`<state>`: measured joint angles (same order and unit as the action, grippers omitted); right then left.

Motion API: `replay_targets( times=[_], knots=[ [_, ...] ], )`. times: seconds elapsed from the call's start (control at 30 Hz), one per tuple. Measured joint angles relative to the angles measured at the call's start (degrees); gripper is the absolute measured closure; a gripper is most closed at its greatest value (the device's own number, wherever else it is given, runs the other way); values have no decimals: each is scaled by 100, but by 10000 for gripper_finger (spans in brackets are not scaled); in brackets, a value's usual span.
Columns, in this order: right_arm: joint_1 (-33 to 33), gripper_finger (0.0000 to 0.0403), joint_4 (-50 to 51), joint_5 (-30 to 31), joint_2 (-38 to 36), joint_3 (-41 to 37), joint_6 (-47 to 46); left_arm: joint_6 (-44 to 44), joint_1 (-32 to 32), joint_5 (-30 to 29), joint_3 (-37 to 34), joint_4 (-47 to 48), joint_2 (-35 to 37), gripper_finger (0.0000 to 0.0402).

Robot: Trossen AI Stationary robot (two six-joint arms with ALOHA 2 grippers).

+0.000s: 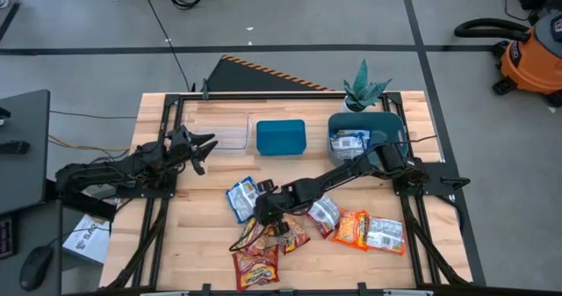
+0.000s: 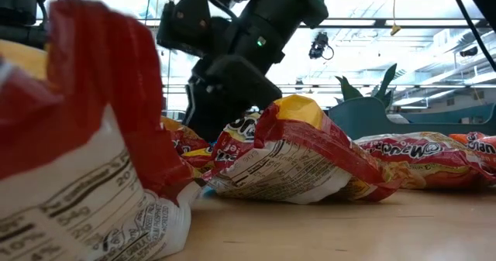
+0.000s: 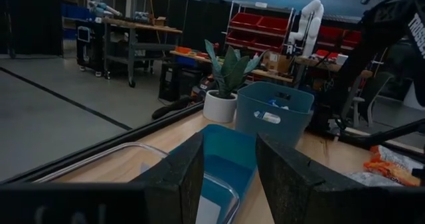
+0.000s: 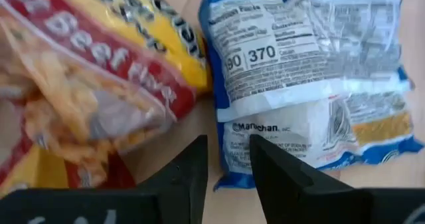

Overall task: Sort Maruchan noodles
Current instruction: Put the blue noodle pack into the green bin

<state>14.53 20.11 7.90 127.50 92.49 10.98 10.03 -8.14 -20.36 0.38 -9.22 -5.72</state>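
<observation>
I have the right tool (image 1: pixel 263 210) low over the noodle packets (image 1: pixel 303 224) scattered on the surface's near middle — its fingers slightly spread, empty, at the edge of a blue-and-white packet (image 4: pixel 312 78) beside a red-and-yellow packet (image 4: pixel 86 84). The left tool (image 1: pixel 204 148) waits spread near the clear tray (image 1: pixel 221 129) — holding nothing.

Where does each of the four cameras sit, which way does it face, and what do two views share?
High: overhead, looking straight down; both arms, left gripper and right gripper show.
Low: at tabletop height, looking level across red-and-yellow packets; an arm descends behind them.
Left wrist: past its own fingers toward the teal bin and plant.
Right wrist: down onto a blue-and-white packet.
Shared: high and left wrist both show the plant.
</observation>
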Motion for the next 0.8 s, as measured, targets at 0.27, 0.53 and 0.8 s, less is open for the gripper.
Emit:
replay_targets(
  times=[0.27, 0.53, 0.8],
  knots=[
    [1, 335, 32, 236, 0, -34, 229, -16, 0, -2, 1, 9, -48, 260],
    [3, 395, -126, 440, -11, -192, 229, -16, 0, -1, 1, 7, -57, 260],
    [4, 397, 189, 1011, -367, -76, 313, -14, 0, -2, 1, 7, -59, 260]
  ],
)
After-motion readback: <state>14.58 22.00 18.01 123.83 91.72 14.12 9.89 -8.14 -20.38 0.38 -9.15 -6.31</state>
